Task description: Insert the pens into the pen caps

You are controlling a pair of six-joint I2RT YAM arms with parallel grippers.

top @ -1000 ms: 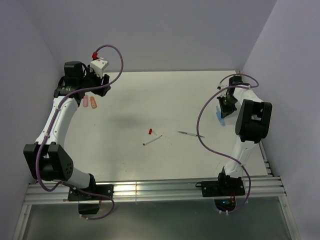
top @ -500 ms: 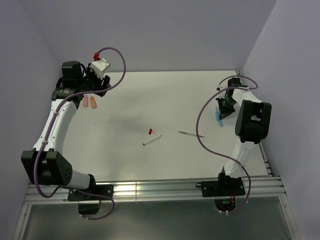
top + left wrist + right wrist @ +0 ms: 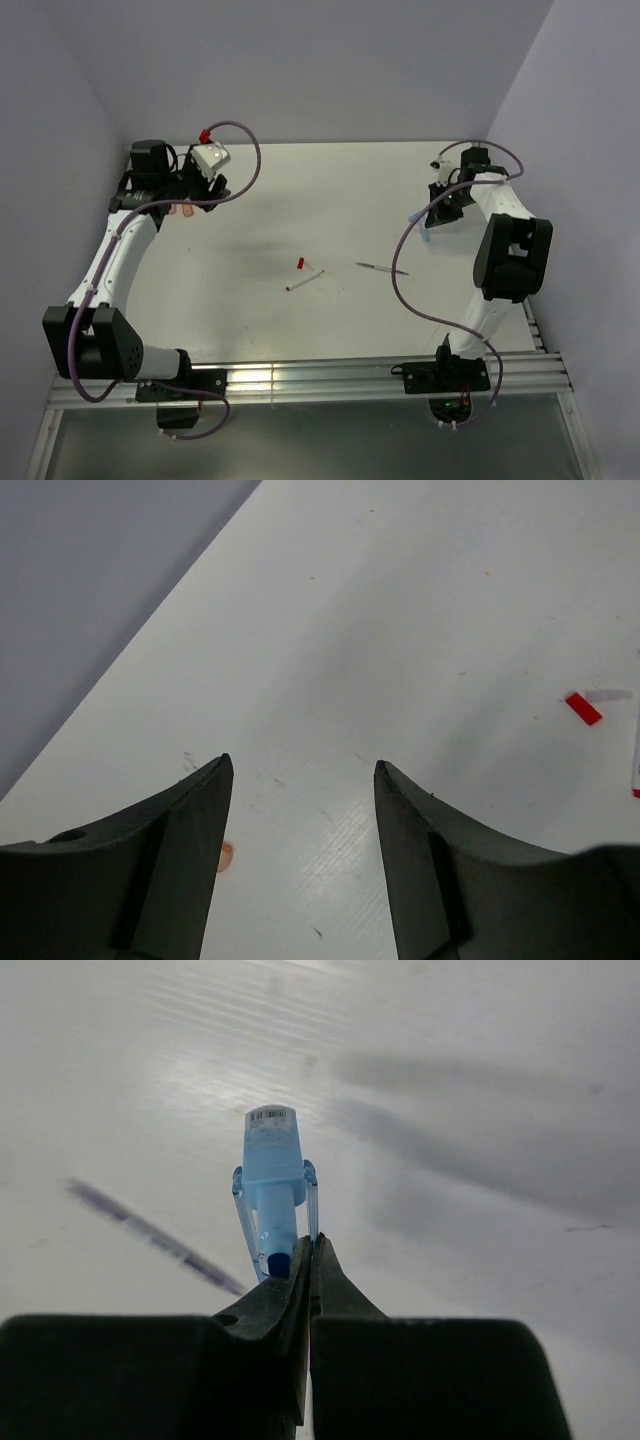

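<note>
Right wrist cam only: right gripper [image 3: 308, 1248] clenched on blue pen [image 3: 272, 1175], jaws pinching its near end by dark-blue tip. Pen stubby, pale blue, barcode label on far end, clear prongs down both sides. Long axis runs straight away from fingers. Top cam shows it only as a blue sliver at gripper, right side of table [image 3: 300, 190], toward back. Left wrist cam: left gripper [image 3: 300, 770] open, nothing between fingers; sliver of orange pen [image 3: 226, 856] beside left finger. Red cap [image 3: 300, 263] mid-table, just beside white pen [image 3: 305, 281]; grey pen [image 3: 380, 268] near.
</note>
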